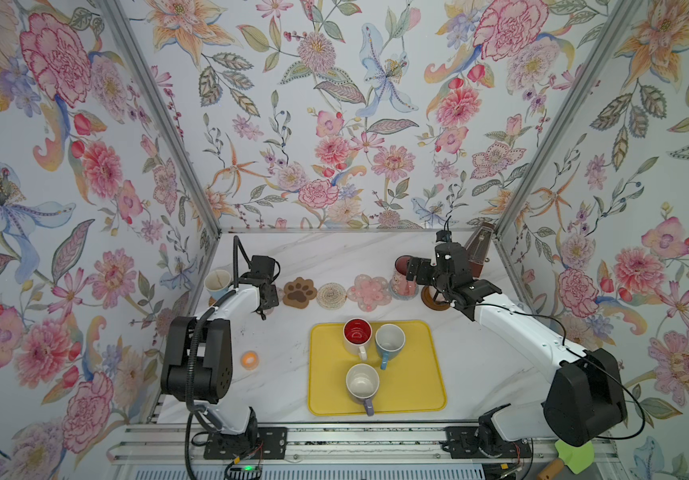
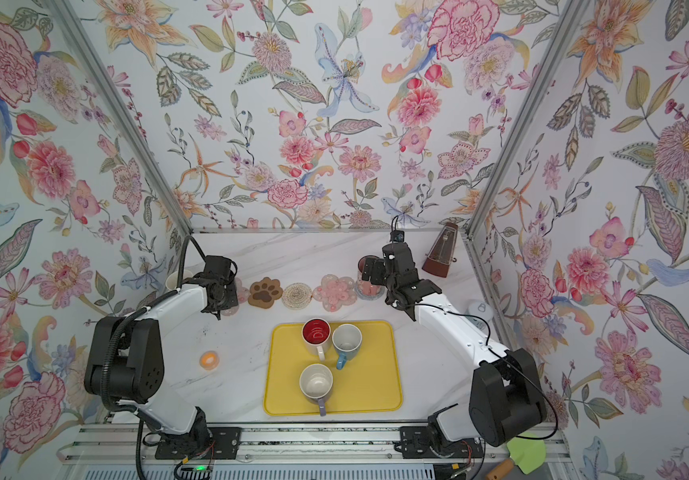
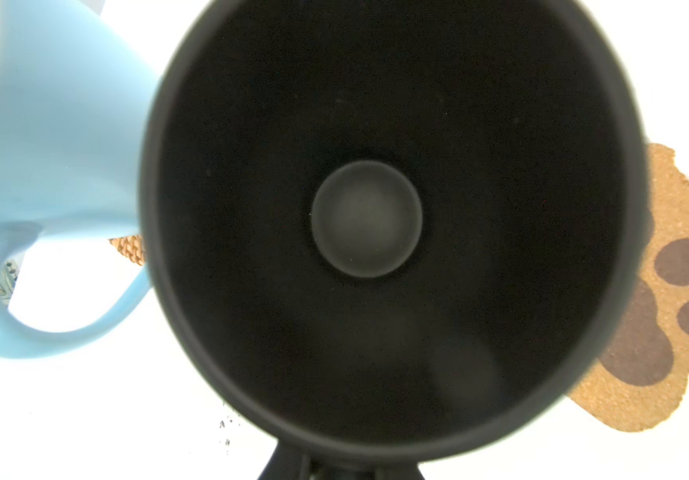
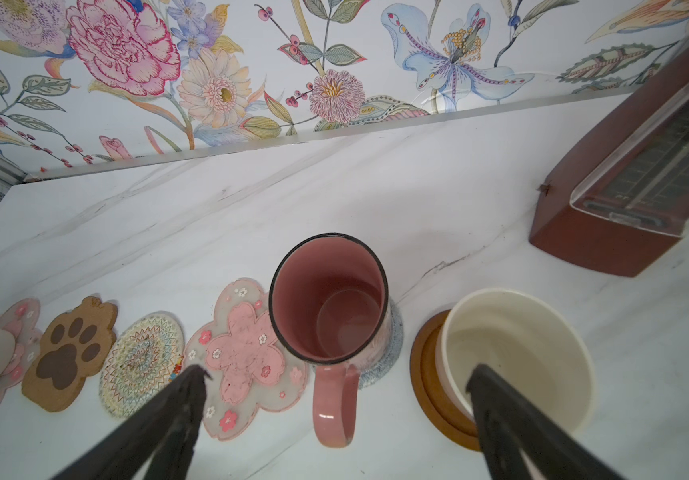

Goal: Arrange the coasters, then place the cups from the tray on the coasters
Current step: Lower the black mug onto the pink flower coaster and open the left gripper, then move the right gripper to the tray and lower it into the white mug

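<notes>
Setting the black mug down squarely looks like the step in hand. It sits over the pink flower coaster that lies just beside the paw coaster, on the side away from the cream woven round. The left gripper has its jaws pressed together, apparently pinching the mug at its near edge, though the contact itself is hidden. To do this well, lower it straight and keep it level. The light blue mug on the tan woven coaster crowds it on the far side from the paw coaster, so any drift risks a knock. Release only once the base is flat.

The left wrist view shows both tight gaps but hides the flower coaster under the mug. Both top views hide the mug under the arm. The right wrist view best shows that coaster's petals.

Further along the row from the paw coaster, the right gripper hovers spread wide and empty above the taller pink mug on the grey-blue coaster. Nearer the robot than the paw coaster, the tray holds three mugs.
</notes>
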{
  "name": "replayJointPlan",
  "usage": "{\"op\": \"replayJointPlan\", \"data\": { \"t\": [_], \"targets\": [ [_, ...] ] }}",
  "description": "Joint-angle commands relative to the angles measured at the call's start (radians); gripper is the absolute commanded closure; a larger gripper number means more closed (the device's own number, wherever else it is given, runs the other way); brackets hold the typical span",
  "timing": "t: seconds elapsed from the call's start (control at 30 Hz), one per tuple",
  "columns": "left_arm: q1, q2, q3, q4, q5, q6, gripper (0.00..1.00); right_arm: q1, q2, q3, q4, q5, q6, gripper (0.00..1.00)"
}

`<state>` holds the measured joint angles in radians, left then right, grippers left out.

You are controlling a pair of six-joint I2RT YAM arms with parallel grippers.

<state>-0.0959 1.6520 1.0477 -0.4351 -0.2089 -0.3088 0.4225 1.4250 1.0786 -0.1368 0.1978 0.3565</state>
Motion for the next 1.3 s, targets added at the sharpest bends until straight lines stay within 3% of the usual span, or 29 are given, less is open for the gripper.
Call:
{"op": "replayJointPlan", "data": {
  "t": [0.0,0.3,0.53,0.73,0.97,1.27],
  "targets": [
    [0.016,0.008,0.027,0.021,-0.006,-0.02,0.97,-0.007,0.011,0.014,-0.007,0.003,0.016,0.01],
    [0.018,-0.013,0.032,0.009,0.004,-0.028,0.71,-0.007,0.003,0.011,-0.018,0.008,0.016,0.01],
    [0.02,-0.08,0.019,0.015,0.005,-0.04,0.36,-0.007,-0.003,0.014,-0.03,0.012,0.016,0.01],
    [0.019,-0.246,-0.012,0.055,0.064,-0.046,0.01,-0.007,-0.006,0.024,-0.066,0.018,0.019,0.01],
    [0.018,-0.555,-0.217,0.356,0.222,-0.064,0.01,-0.002,-0.041,0.028,-0.162,0.02,0.05,0.01],
    [0.018,-0.689,-0.352,0.478,0.2,-0.087,0.01,0.119,-0.131,0.03,-0.432,0.107,0.16,0.01]
  ]
}}
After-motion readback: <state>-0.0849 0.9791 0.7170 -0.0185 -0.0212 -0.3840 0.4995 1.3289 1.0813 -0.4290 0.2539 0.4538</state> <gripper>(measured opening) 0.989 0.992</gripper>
